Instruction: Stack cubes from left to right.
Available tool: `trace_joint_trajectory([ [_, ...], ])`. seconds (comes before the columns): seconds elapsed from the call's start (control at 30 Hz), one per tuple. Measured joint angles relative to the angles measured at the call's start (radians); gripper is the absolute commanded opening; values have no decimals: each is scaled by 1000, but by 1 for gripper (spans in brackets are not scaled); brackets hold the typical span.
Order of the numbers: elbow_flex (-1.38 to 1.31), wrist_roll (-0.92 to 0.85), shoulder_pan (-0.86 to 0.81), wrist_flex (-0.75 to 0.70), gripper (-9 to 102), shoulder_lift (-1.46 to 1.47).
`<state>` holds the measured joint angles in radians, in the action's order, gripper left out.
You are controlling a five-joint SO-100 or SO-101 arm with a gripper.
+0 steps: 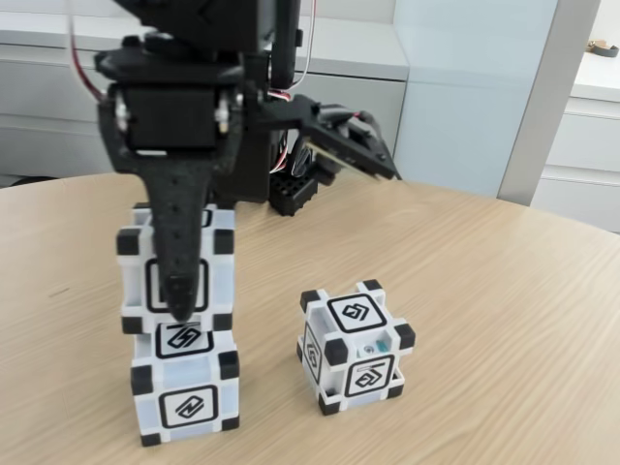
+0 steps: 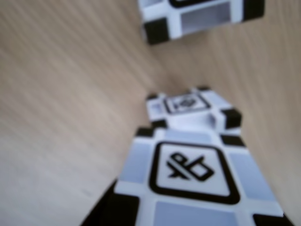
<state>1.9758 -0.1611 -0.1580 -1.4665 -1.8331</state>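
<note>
On the pale wooden surface [image 1: 504,291], the black hand [image 1: 179,300] pinches a white plastic cube with black corner blocks [image 1: 208,276], its near finger [image 1: 179,247] flat down the front face. In the fixed view this held cube sits at the left, just above and set slightly back and left of a second like cube [image 1: 186,392]. A third like cube [image 1: 354,346] stands alone to the right, well apart; in the wrist view the held cube [image 2: 188,174] is nearest, the lower one [image 2: 193,108] beyond it.
</note>
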Motion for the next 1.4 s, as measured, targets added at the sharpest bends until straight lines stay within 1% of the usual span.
trace_joint_trajectory([
  [0.13,0,0,-2,0,0,0],
  [0.17,0,0,-2,0,2,0],
  [0.23,0,0,-2,0,8,0],
  [0.3,0,-6,-2,0,18,0],
  [0.4,0,-12,-2,0,28,0],
  [0.5,0,-18,-2,0,33,0],
  [0.63,-2,-23,2,0,37,0],
  [0.97,-2,-23,6,-2,40,-18],
  [1.1,-2,-9,126,-8,40,-75],
  [1.2,-2,29,199,-8,41,-97],
  [1.3,-2,77,314,-8,41,-100],
  [1.4,-2,112,377,-8,41,-100],
])
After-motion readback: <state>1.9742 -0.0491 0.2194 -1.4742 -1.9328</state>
